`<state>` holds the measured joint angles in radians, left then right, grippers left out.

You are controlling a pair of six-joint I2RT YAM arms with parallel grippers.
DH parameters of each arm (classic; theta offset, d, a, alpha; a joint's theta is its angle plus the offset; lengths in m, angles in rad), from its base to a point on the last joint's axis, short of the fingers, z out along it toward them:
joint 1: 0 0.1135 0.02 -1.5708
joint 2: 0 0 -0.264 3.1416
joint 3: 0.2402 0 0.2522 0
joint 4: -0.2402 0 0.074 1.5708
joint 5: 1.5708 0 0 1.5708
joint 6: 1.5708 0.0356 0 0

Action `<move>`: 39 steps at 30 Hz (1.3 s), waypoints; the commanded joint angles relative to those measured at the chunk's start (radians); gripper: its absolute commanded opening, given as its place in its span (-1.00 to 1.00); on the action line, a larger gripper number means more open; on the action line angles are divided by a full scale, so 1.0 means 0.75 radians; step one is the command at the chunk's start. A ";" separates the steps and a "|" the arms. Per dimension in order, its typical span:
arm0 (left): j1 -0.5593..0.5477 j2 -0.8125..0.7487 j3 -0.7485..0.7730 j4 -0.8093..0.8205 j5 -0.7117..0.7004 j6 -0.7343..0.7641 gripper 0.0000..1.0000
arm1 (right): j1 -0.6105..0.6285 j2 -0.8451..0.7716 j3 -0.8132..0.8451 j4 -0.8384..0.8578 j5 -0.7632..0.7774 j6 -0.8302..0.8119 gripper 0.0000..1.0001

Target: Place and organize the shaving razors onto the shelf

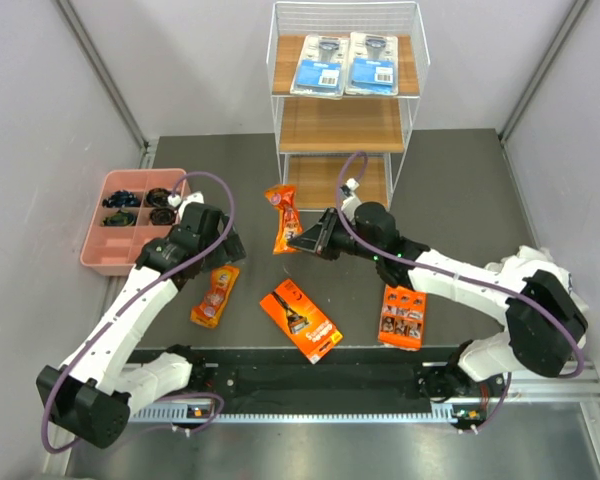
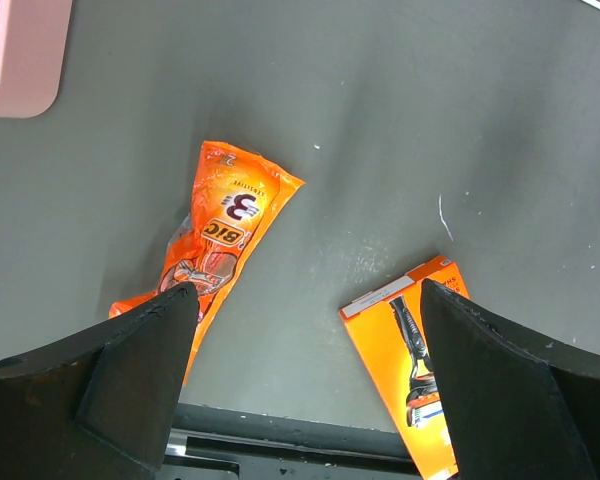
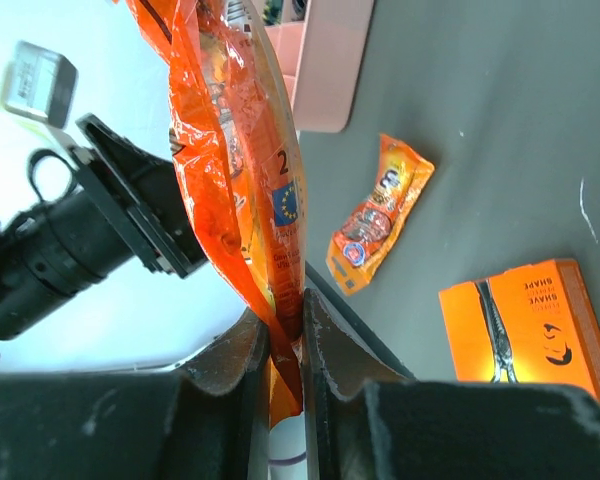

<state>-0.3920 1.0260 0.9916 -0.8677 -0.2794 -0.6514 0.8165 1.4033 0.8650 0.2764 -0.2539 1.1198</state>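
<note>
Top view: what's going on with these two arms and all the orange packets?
A robot is stocking the white shelf with razor packs. Two blue blister cards already lie on its top board. The right end effector is shut on an orange pouch, held clear of the table. The left end effector hangs open above the other orange pouch. The long box and orange card wait on the table.

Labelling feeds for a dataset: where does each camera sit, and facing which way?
Top external: above, behind the bases, looking down over the table to the shelf; left arm and right arm show.
Left wrist: on the left arm, facing down; left fingers, open, frame the lying pouch and orange box.
Right wrist: on the right arm, facing sideways toward the left arm; right fingers shut on the held pouch.
Both wrist views share the lying pouch and orange box.
</note>
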 commanded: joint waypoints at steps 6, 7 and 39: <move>0.005 0.000 -0.023 0.061 0.013 0.018 0.92 | -0.099 0.002 0.164 0.051 -0.105 0.006 -1.00; 0.005 0.000 -0.027 0.061 0.013 0.018 0.92 | -0.107 0.011 0.172 0.057 -0.111 0.008 -1.00; 0.005 -0.047 -0.050 0.061 0.013 0.026 0.92 | -0.346 0.434 0.624 0.180 -0.204 0.250 -0.98</move>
<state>-0.3920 1.0145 0.9569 -0.8558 -0.2699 -0.6468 0.5640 1.7107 1.2491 0.3740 -0.4210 1.2892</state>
